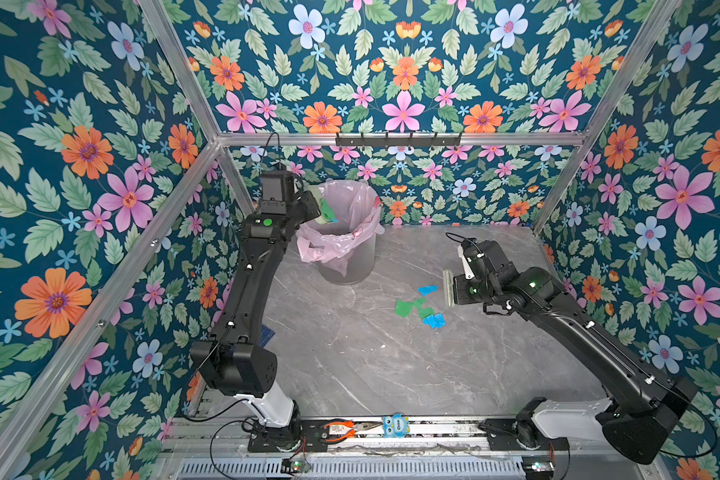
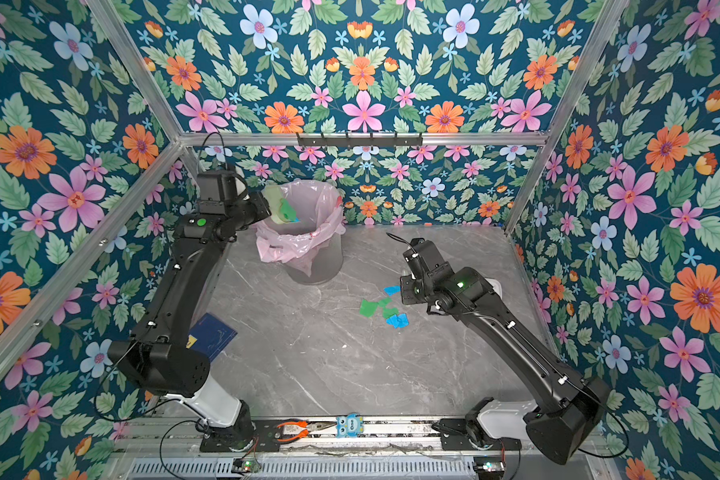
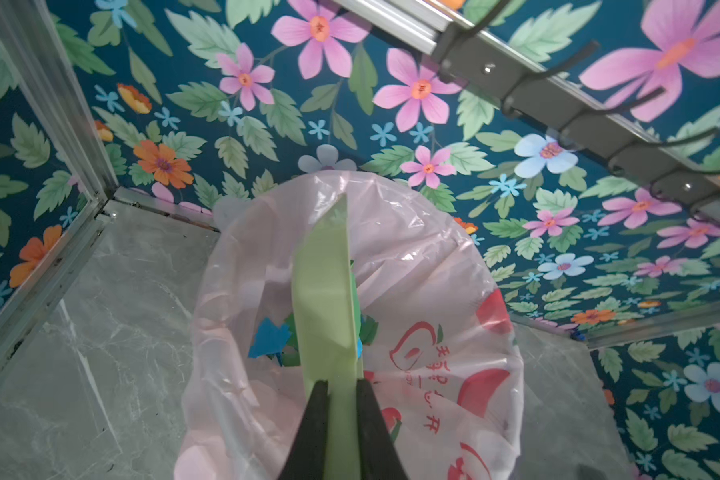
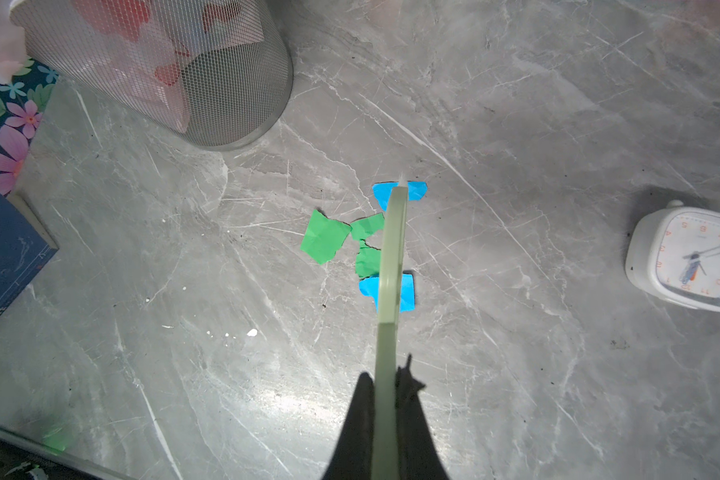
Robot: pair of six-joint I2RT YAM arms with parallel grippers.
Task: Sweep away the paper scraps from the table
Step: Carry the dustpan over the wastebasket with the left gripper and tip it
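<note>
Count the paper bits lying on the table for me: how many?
5 paper scraps, clustered on the table near the bin: a blue one farthest back, three green ones in the middle, another blue one nearest the front. Overlaps may hide more.

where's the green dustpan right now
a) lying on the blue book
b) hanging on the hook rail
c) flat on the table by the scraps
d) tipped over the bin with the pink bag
d: the left gripper holds the dustpan tilted over the pink bag lining the mesh bin, with paper scraps showing beside it in the bag's opening.
</note>
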